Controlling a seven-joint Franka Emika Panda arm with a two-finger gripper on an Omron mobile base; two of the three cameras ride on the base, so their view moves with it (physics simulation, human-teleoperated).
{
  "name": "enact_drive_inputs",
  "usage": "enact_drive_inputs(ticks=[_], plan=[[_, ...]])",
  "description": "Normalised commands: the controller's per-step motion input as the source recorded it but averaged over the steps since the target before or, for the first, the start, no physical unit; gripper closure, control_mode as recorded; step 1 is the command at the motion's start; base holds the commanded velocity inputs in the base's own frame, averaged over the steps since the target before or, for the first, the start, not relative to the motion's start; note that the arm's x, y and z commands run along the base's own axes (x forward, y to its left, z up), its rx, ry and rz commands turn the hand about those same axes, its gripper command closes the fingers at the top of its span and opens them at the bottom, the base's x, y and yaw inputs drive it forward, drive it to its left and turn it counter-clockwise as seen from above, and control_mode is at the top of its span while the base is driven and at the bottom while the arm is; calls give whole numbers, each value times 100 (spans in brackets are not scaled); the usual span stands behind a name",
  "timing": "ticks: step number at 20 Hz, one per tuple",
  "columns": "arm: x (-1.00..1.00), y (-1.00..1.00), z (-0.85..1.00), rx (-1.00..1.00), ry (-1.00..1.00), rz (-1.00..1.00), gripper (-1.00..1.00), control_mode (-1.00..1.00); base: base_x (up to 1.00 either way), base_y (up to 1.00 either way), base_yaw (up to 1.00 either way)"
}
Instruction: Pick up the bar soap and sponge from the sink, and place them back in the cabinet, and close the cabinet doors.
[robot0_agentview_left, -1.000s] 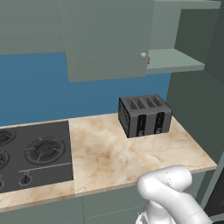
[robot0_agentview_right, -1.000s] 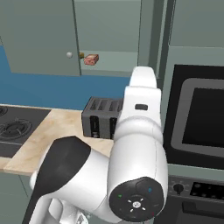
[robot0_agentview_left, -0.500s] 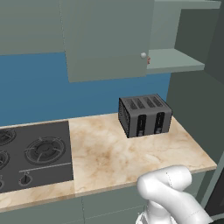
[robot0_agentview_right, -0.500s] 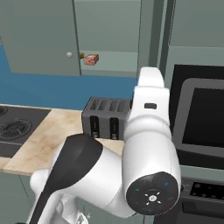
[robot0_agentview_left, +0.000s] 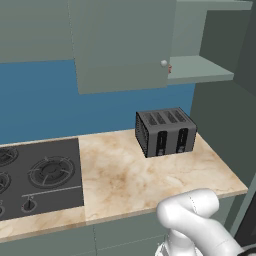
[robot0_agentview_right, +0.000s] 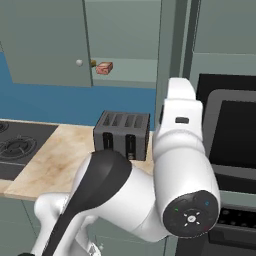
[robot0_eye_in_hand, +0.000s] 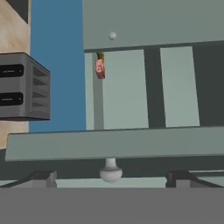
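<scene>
Fingers (robot0_eye_in_hand: 111, 177) stood spread apart, one dark tip at each lower corner of the hand view, with the pale round knob (robot0_eye_in_hand: 110, 170) of one of the cabinet doors (robot0_eye_in_hand: 118, 143) between them and touching neither; that door crossed the hand view as a long grey-green band seen nearly edge-on, just in front of the fingers; the other door (robot0_eye_in_hand: 153, 22) lay across the top of that view with its own small knob (robot0_eye_in_hand: 112, 36); between the two doors the inside of the cabinet (robot0_eye_in_hand: 131, 92) showed as pale panels; the bar soap (robot0_eye_in_hand: 99, 68), pinkish-red, sat on the cabinet shelf close to the edge of the far door; a small yellowish bit, most likely the sponge (robot0_eye_in_hand: 100, 56), peeked out right beside the soap, too little of it showing to be sure; from the right base view the bar soap (robot0_agentview_right: 104, 68) lay on the shelf just past the knob (robot0_agentview_right: 79, 62) of the left door (robot0_agentview_right: 45, 42), with the yellowish bit (robot0_agentview_right: 93, 63) beside it; in the left base view that door (robot0_agentview_left: 122, 45) covered most of the cabinet, and the shelf (robot0_agentview_left: 200, 67) ran out bare to its right; a dark four-slot toaster (robot0_agentview_left: 165, 131) stood on the marbled surface (robot0_agentview_left: 140, 175) below the cabinet; a black cooktop (robot0_agentview_left: 40, 175) lay well to the toaster's left.
</scene>
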Motion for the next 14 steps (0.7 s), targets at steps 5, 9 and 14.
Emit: enact_drive_inputs(ticks=[5,9,14], plan=[[20,-8,-4,0,0,2,-100,-100,0,0,0],[22,-2,-4,0,0,1,-100,-100,0,0,0],[20,-1,-6,0,0,1,-100,-100,0,0,0]])
